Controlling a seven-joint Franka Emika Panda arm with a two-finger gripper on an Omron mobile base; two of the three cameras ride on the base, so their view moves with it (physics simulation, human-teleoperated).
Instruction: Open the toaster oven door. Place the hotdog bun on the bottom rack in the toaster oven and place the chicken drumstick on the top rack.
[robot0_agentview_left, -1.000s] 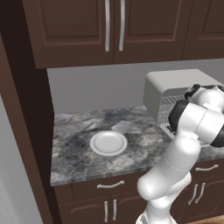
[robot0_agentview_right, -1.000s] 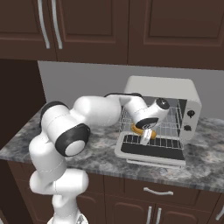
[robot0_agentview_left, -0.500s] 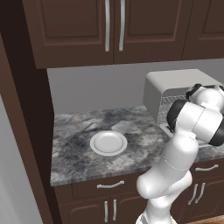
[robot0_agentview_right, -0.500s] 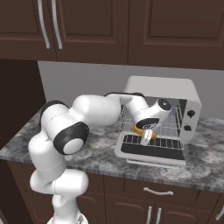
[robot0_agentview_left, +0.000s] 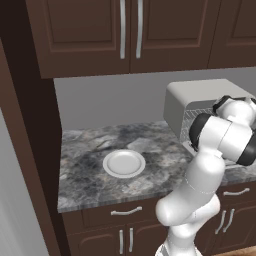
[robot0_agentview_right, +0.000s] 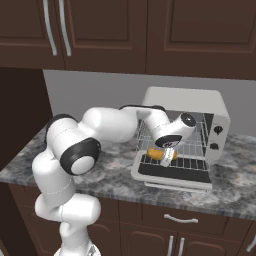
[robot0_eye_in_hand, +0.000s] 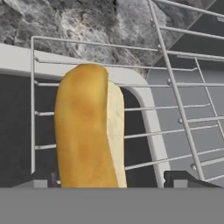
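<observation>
Since 1 second ago: the arm has barely shifted at the toaster oven; base and scenery unchanged.

Left base view: 1 white plate (robot0_agentview_left: 124, 163), nothing on it, near the middle of the marbled surface (robot0_agentview_left: 85, 175). Toaster oven (robot0_agentview_left: 192, 102) at the right, its front largely hidden behind the arm's dark elbow.

Right base view: oven door (robot0_agentview_right: 175, 170) folded down flat. Claw (robot0_agentview_right: 166, 154) reaches in low at the oven mouth; hotdog bun (robot0_agentview_right: 156, 154) lies on the bottom rack (robot0_agentview_right: 192, 161) just beside it, near the left front corner.

Hand view: bun (robot0_eye_in_hand: 89, 127) lengthwise on the rack wires (robot0_eye_in_hand: 175, 105), set between the 2 dark fingertips (robot0_eye_in_hand: 183, 178). Each tip stands clear of the bun's sides, so the claw is open wide and grips nothing.

Handling note: step in hand judged to be release and retreat. Withdraw upward, off the bun, jaws kept wide, so neither tip drags it. No drumstick is in sight.
</observation>
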